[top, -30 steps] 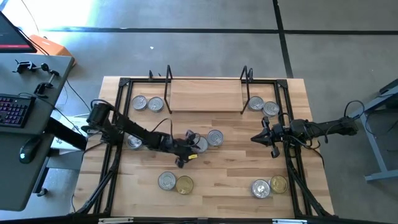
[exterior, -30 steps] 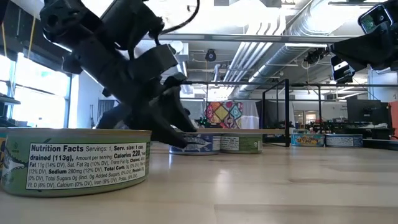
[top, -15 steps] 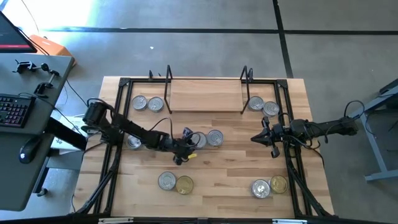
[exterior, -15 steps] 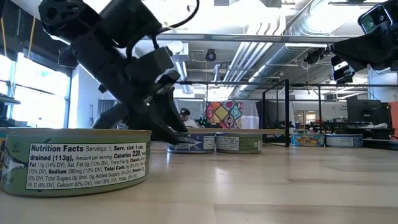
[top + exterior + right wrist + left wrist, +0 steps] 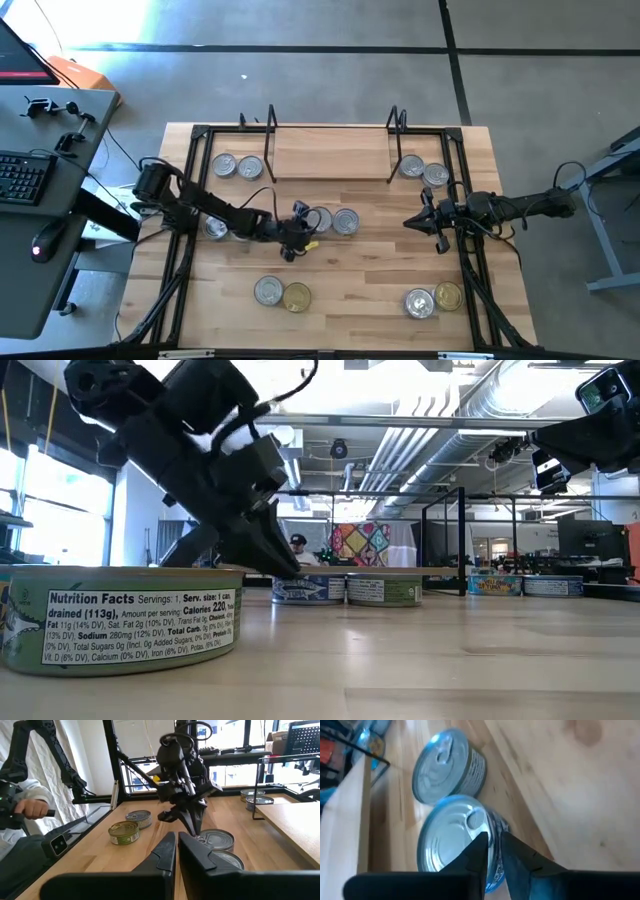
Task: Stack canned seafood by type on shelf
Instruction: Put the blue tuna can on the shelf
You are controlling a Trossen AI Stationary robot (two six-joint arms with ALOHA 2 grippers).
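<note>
Two silver-lidded tins stand side by side at the table's middle: one blue-labelled (image 5: 320, 220) (image 5: 452, 840) and one green-labelled (image 5: 346, 221) (image 5: 447, 767). My left gripper (image 5: 305, 224) (image 5: 493, 847) (image 5: 285, 568) is closing on the blue one. Other tins sit in pairs flat on the table top: far left (image 5: 236, 167), far right (image 5: 424, 171), near left (image 5: 281, 294) and near right (image 5: 433, 299). Two more tins lie under the left arm. The shelf (image 5: 330, 153) stands at the far edge. My right gripper (image 5: 408, 222) (image 5: 176, 842) hangs shut above the table's right side. My left gripper is closing at the blue-labelled tin's rim (image 5: 492, 827) on the side nearest the arm. One finger (image 5: 475, 857) is over the lid and the other beside the outer wall. The fingers slant down from the table's left. The tin stands flat on the table (image 5: 310, 592).
Black frame rails run along the table's left (image 5: 185, 200) and right (image 5: 462, 200) sides. Bare wood lies between the middle tins and the near pairs. A person's hand (image 5: 32, 810) shows beyond the table in the right wrist view. A desk with a keyboard (image 5: 20, 180) stands to the left.
My left gripper's fingers have drawn closer together at the blue-labelled tin's rim.
</note>
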